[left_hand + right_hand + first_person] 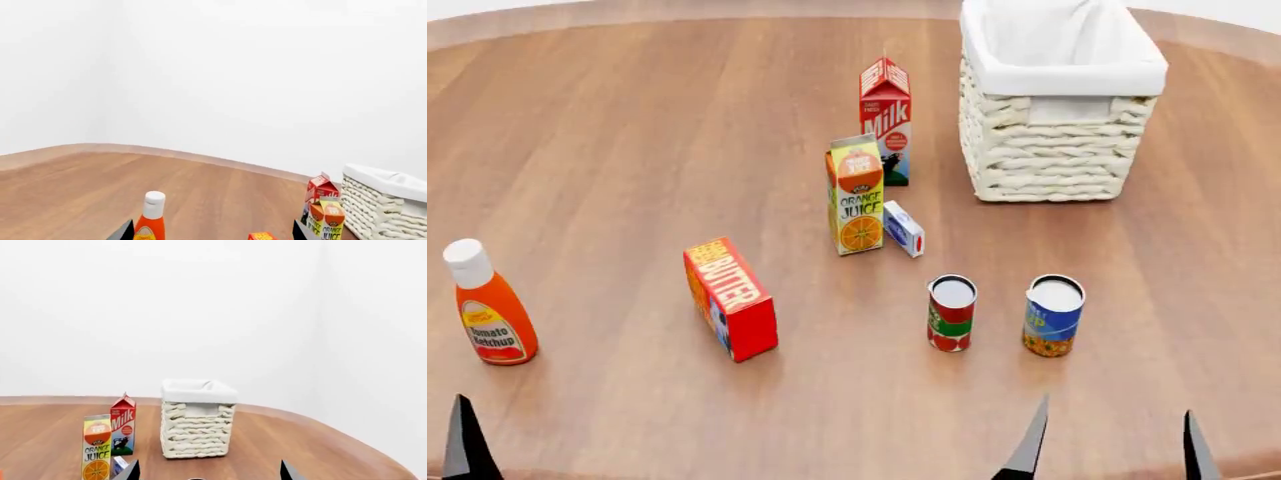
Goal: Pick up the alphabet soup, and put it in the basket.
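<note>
Claws: only dark fingertips show at the lower edge of the head view; the right claw point(1108, 448) has its two tips spread apart with nothing between them, released and low at the near edge of the counter.
Left claw: one dark tip shows in the head view; in the left wrist view the left claw point(212, 232) has two tips set wide apart with nothing gripped.
Alphabet soup: the small blue-labelled cylindrical can with a silver lid point(1053, 315) stands upright on the round brown wooden counter point(614, 150), just ahead of the right claw, apart from it.
Neighbour: a red-and-green labelled can point(950, 312) stands upright near the soup's left, not touching.
Basket: the tall cream woven wicker basket with a white cloth liner point(1054, 150) stands at the far right of the counter, well beyond the soup; the visible part of its inside shows only liner.
Cartons: a red milk carton point(885, 115) stands left of the basket, an orange juice carton point(856, 195) in front of it, a small white-and-blue box point(904, 228) beside the juice.
Left side: a red-and-yellow butter box point(731, 297) and a tomato ketchup bottle with a white cap point(487, 305).
</note>
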